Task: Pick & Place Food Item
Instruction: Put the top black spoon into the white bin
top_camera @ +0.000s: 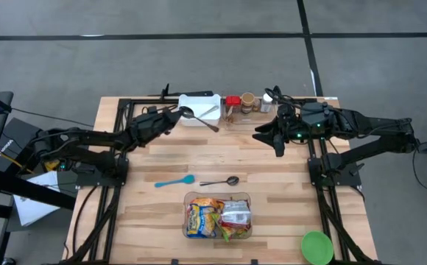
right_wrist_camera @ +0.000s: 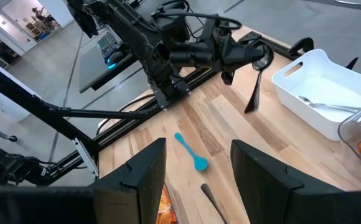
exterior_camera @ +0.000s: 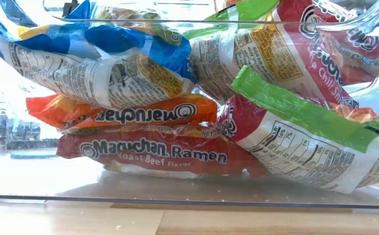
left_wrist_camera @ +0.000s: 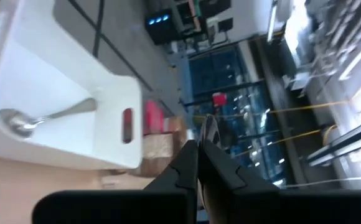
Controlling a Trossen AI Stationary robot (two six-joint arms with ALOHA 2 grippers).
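My left gripper [top_camera: 177,112] is at the back of the table, just left of the white bin [top_camera: 206,100], and is shut on a metal spoon [top_camera: 201,121]. A second metal spoon [left_wrist_camera: 37,118] lies inside the bin. My right gripper [top_camera: 272,140] hovers open and empty over the right half of the table. Ramen packets [top_camera: 217,216] fill a clear container [top_camera: 187,197] near the front edge, and they crowd the low view [exterior_camera: 157,153]. No gripper shows there. My left gripper pinches the spoon at its bowl end [right_wrist_camera: 264,58] between its two fingers, coming in nearly level from the table's left. The handle [right_wrist_camera: 251,99] hangs slanting down from the hold, and the spoon is clear of the table and the bin.
A blue spoon [top_camera: 174,181] and another metal spoon [top_camera: 221,181] lie on the wood mid-table. Jars [top_camera: 246,103] stand right of the white bin at the back. A green round lid [top_camera: 317,246] sits at the front right corner.
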